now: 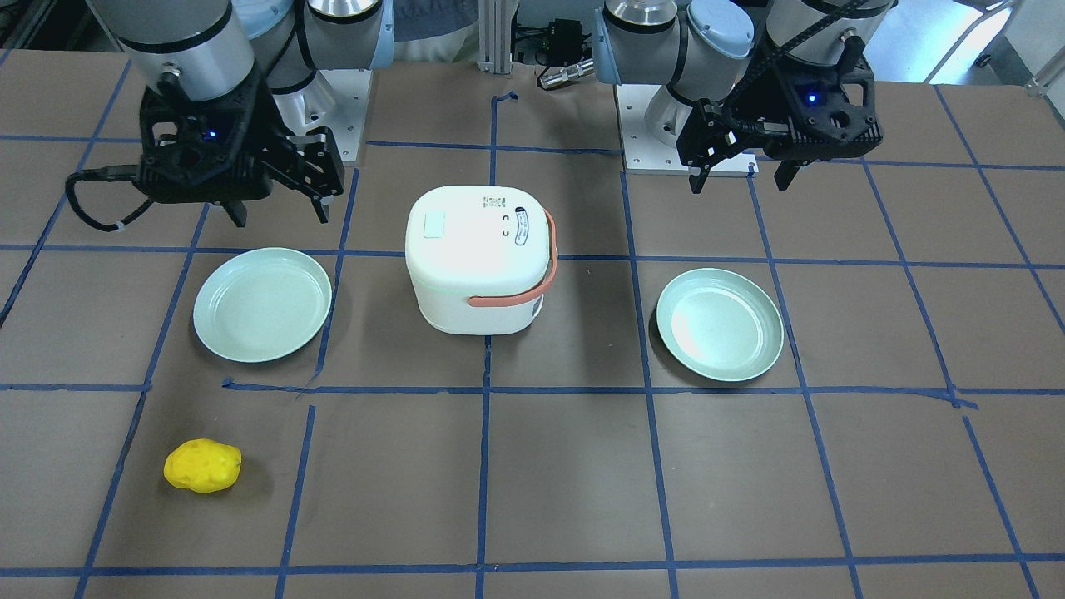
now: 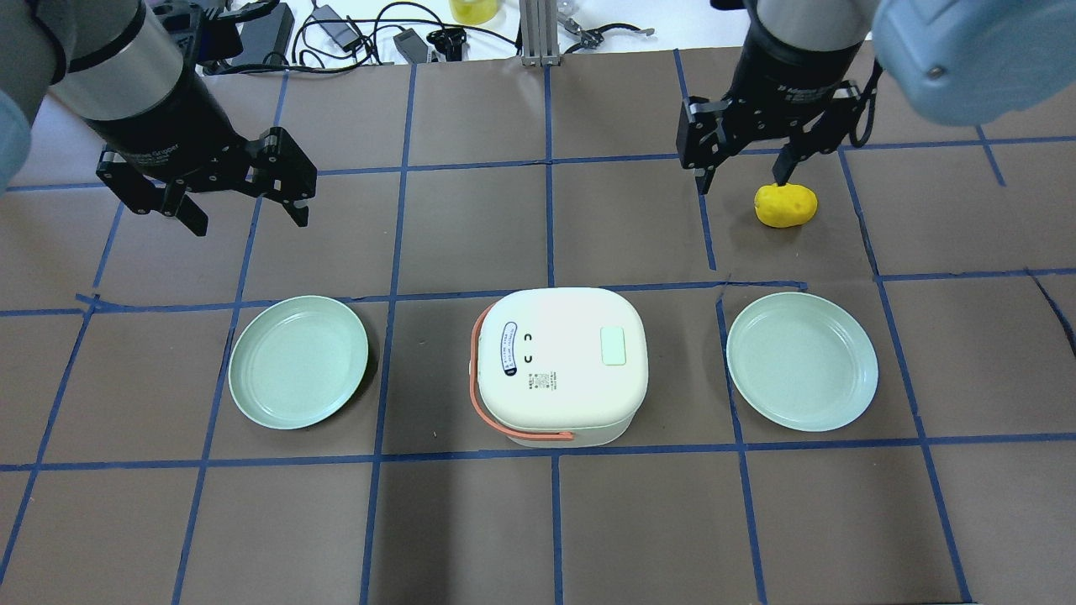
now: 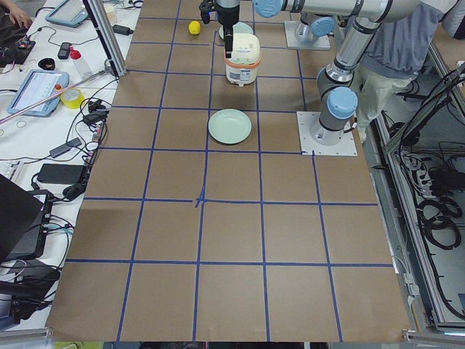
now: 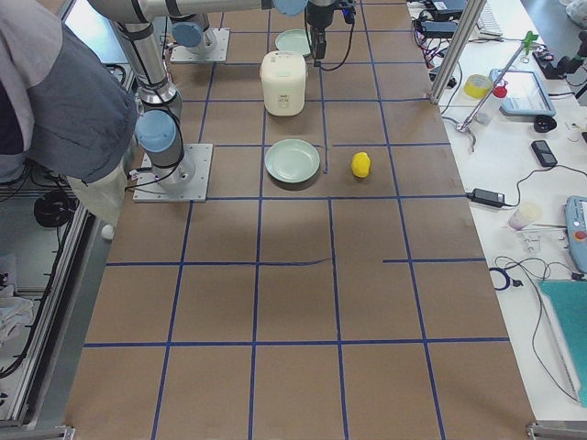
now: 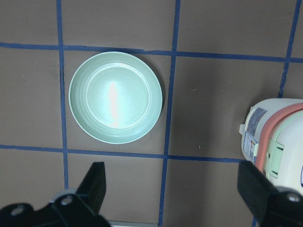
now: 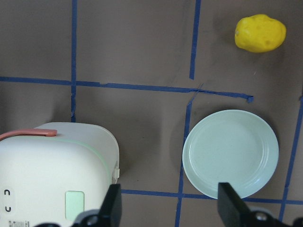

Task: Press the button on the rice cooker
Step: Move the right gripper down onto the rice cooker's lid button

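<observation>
The white rice cooker (image 1: 478, 258) with an orange handle stands shut at the table's middle; it also shows in the overhead view (image 2: 559, 365). The button (image 1: 434, 225), a pale mint pad, sits on the lid's top toward the robot's right (image 2: 614, 345) and shows in the right wrist view (image 6: 75, 204). My left gripper (image 2: 250, 223) is open and empty, hovering beyond and left of the cooker. My right gripper (image 2: 741, 182) is open and empty, hovering beyond and right of it. Neither touches the cooker.
One mint plate (image 2: 298, 361) lies left of the cooker and another (image 2: 803, 361) right of it. A yellow potato-like object (image 2: 786, 204) lies on the table under the right gripper's area. Cables and tools lie past the table's far edge.
</observation>
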Controlling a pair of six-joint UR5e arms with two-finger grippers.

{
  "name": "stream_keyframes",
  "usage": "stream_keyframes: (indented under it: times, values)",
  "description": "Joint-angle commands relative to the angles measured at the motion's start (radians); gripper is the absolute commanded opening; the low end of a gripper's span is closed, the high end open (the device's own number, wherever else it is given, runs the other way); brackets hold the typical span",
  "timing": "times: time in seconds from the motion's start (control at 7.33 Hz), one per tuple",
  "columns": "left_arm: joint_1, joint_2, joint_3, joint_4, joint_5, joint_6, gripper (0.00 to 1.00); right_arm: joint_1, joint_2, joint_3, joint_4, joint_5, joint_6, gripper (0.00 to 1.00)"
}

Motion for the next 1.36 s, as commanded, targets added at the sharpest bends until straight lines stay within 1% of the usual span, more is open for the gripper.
stream_keyframes:
  times: [0.0, 0.14, 0.41, 0.55, 0.68, 0.82, 1.23]
  values:
    - [0.000, 0.000, 0.000, 0.000, 0.000, 0.000, 1.00, 0.069, 0.000, 0.089, -0.036, 0.031, 0.042, 0.00]
    - [0.000, 0.000, 0.000, 0.000, 0.000, 0.000, 1.00, 0.087, -0.004, 0.116, -0.069, 0.066, 0.083, 0.00]
    - [0.000, 0.000, 0.000, 0.000, 0.000, 0.000, 1.00, 0.153, -0.002, 0.166, -0.106, 0.065, 0.125, 0.00]
    - [0.000, 0.000, 0.000, 0.000, 0.000, -0.002, 1.00, 0.184, 0.000, 0.211, -0.155, 0.065, 0.136, 0.00]
    - [0.000, 0.000, 0.000, 0.000, 0.000, -0.002, 1.00, 0.211, 0.001, 0.273, -0.242, 0.050, 0.151, 0.00]
    - [0.000, 0.000, 0.000, 0.000, 0.000, -0.002, 1.00, 0.216, -0.002, 0.321, -0.284, 0.047, 0.160, 0.00]
    - [0.000, 0.000, 0.000, 0.000, 0.000, 0.000, 1.00, 0.218, -0.004, 0.326, -0.283, 0.047, 0.163, 0.00]
